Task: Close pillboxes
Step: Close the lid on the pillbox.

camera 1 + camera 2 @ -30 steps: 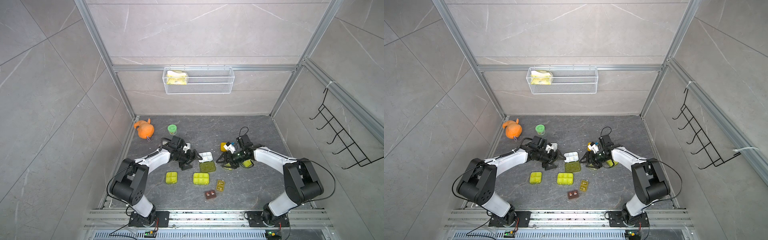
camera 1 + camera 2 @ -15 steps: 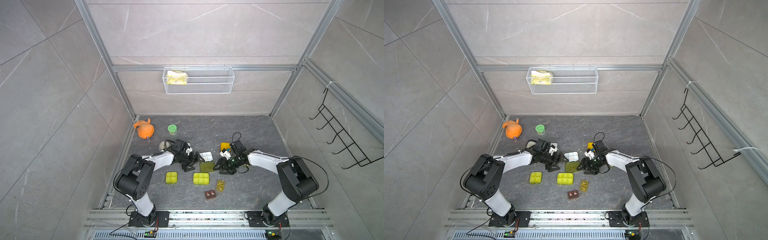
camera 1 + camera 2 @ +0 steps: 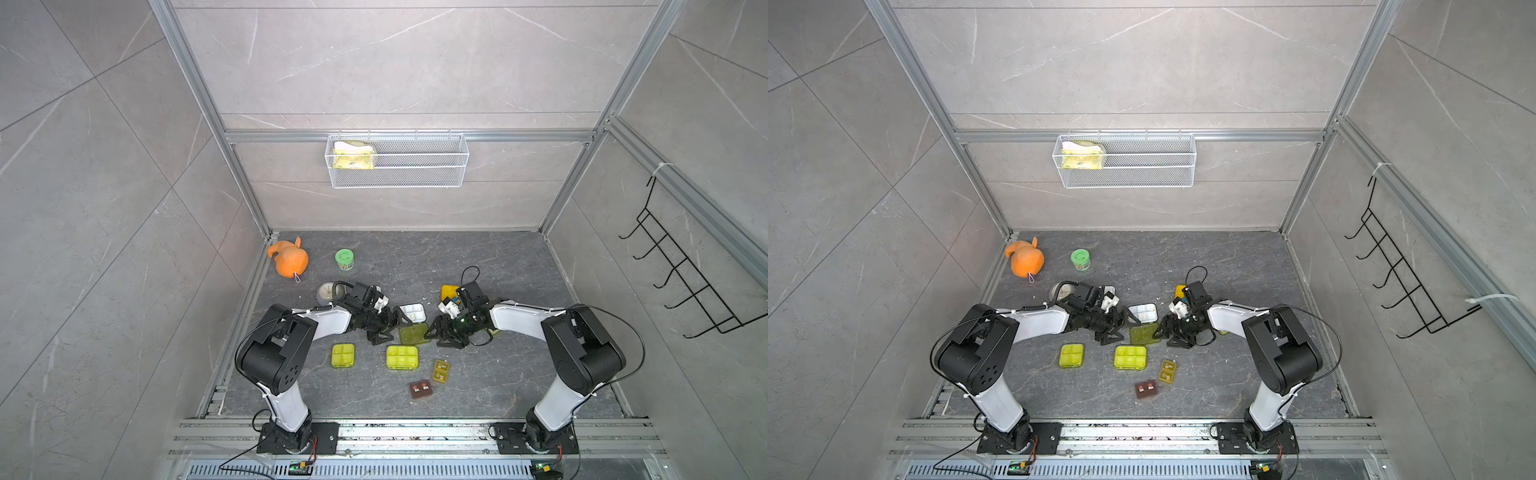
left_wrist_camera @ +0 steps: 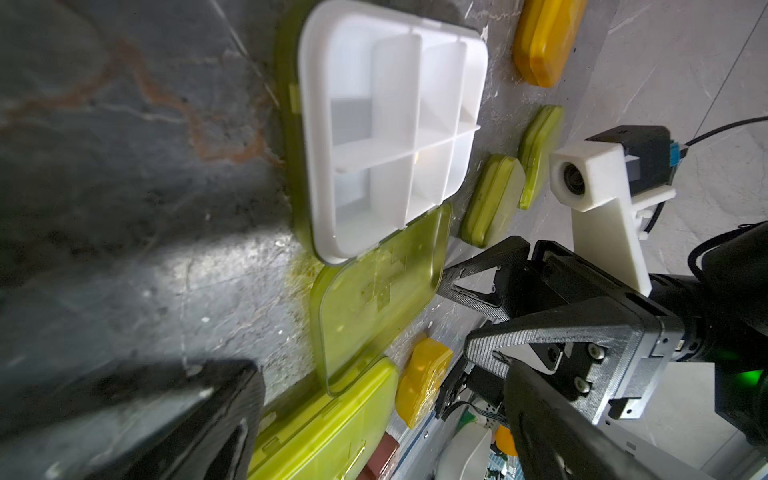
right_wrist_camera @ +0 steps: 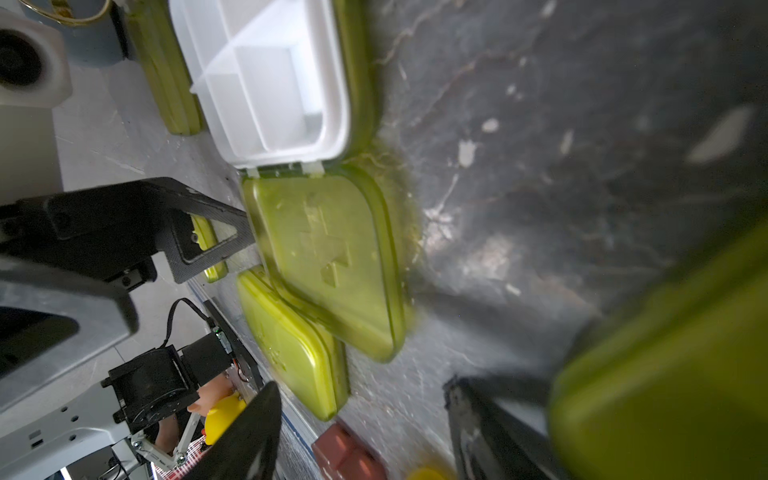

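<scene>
One pillbox lies open mid-table, its white tray (image 3: 413,312) (image 4: 390,124) bare and its yellow-green lid (image 3: 413,333) (image 5: 332,262) flat on the table. My left gripper (image 3: 392,330) (image 4: 374,449) stands open at the lid's left edge. My right gripper (image 3: 434,336) (image 5: 361,440) stands open at its right edge, one fingertip (image 4: 446,278) close to the rim. Neither holds anything. Two closed yellow-green pillboxes (image 3: 343,355) (image 3: 402,357) lie nearer the front, beside a small amber one (image 3: 440,371) and a brown one (image 3: 422,389). An orange pillbox (image 3: 449,291) sits behind the right wrist.
Two more closed yellow-green pillboxes (image 4: 494,199) (image 4: 540,153) lie under the right arm. An orange plush toy (image 3: 289,259), a green-lidded jar (image 3: 345,259) and a round grey clock (image 3: 326,291) sit at the back left. A wire basket (image 3: 397,162) hangs on the back wall.
Both grippers have closed in on the open pillbox from either side. The right one has come down closer to the table. Both stay open.
</scene>
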You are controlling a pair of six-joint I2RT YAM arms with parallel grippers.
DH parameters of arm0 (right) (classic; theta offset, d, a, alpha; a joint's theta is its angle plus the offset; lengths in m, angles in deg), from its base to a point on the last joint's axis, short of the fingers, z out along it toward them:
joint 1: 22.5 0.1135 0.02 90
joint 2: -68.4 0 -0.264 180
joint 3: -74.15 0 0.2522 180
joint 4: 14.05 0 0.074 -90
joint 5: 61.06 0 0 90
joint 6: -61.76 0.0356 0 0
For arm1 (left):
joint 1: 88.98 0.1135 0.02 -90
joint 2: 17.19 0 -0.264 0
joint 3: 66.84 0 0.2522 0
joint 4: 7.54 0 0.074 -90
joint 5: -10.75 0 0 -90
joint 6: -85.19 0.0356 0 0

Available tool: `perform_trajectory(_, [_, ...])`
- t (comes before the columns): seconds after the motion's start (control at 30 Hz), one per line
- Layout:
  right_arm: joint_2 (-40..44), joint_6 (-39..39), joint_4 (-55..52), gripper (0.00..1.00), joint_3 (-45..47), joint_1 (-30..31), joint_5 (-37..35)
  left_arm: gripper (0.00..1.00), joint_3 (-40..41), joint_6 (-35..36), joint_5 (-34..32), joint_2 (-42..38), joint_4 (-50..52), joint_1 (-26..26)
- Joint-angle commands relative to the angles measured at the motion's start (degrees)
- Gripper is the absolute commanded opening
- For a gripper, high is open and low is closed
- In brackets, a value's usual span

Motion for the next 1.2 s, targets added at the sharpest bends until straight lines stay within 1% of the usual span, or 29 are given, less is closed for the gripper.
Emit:
perform_trajectory(0.0, [-3.5,2.5,3.3,0.66,3.2,0.1,-1.6,0.93,1.5,-0.3,-0.5,2.6,-1.6,-0.2])
perform_trajectory(0.13, [-3.6,4.5,7.3,0.66,4.9,0.2,-0.3,0.93,1.8,-0.7,0.0,3.4,-3.4,-0.3])
perform_trajectory(0.53, [-4.4,6.7,11.7,0.66,5.0,0.2,2.7,0.93,3.5,-2.4,0.0,4.3,-7.5,-0.4])
perform_trajectory(0.67, [-5.5,8.6,14.7,0.66,5.1,0.2,4.1,0.92,3.2,-2.6,0.1,4.4,-7.6,-0.4])
perform_trajectory(0.83, [-5.3,9.2,15.8,0.66,5.8,0.2,5.0,0.93,3.6,-3.3,0.0,3.8,-8.0,-0.6])
perform_trajectory(1.07, [-3.8,11.5,19.2,0.66,6.4,0.2,6.7,0.89,4.4,-6.5,1.2,3.6,-13.0,-1.4])
perform_trajectory(1.17, [-2.2,13.4,22.4,0.66,7.2,0.2,7.4,0.89,5.2,-8.6,1.5,2.9,-15.5,-1.5])
